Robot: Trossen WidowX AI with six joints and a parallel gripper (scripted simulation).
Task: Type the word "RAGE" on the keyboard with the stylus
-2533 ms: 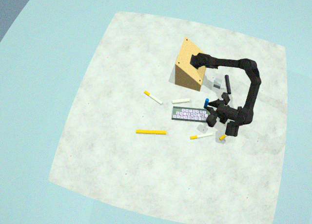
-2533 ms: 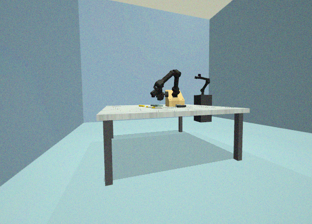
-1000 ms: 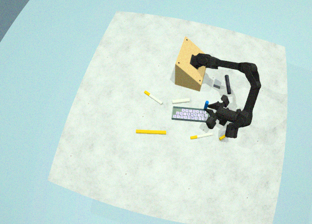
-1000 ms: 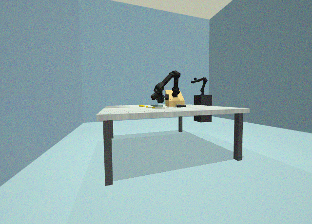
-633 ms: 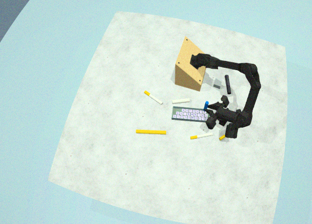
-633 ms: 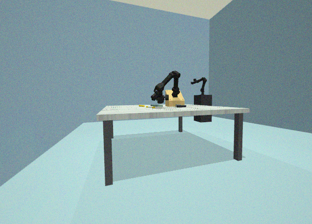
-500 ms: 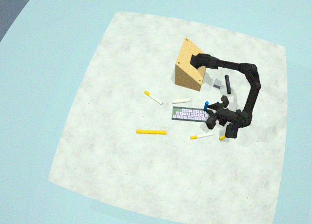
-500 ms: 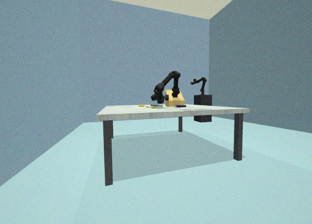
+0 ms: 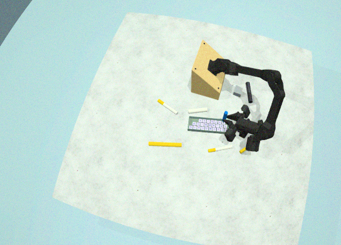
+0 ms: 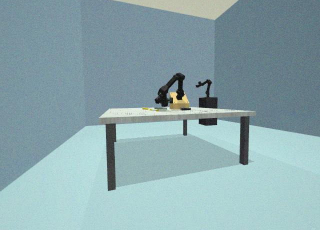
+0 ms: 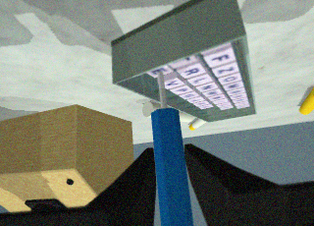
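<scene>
- Gripping the stylus, a slim rod with a blue cylindrical barrel and a thin grey tip (image 9: 225, 115) (image 11: 171, 162): black two-fingered pincer (image 9: 230, 118) (image 11: 169, 152) is closed on the barrel, one finger each side.
- Stylus tip points away from pincer, at the near end of the keyboard, a long grey-green tray with rows of pale lettered keys (image 9: 206, 131) (image 11: 179, 36). In the wrist view the tip overlaps the key marked E (image 11: 159, 71); can't tell if it touches or presses.
- Keyboard extends outward from pincer, on the worktop, a mottled off-white slab on dark legs (image 9: 123, 168) (image 10: 178, 116).
- White cylindrical stick (image 9: 197, 110): beyond pincer, just beside one long side of keyboard.
- White stick with yellow end (image 9: 168, 106): further out from pincer, past the plain white one.
- Solid yellow stick (image 9: 164, 144): well apart from pincer, off the keyboard's other long side.
- Second white-and-yellow stick (image 9: 220, 148): nearer pincer, same side as the solid yellow one. Short yellow piece (image 9: 242, 150) next to it, partly hidden under the arm.
- Black cylindrical rod (image 9: 249, 92) (image 10: 185, 109): opposite side of pincer from those, lying near the wedge.
- Tan wedge-shaped block (image 9: 205, 82) (image 10: 179, 105) (image 11: 74, 138): same side as black rod, carries the arm's base.
</scene>
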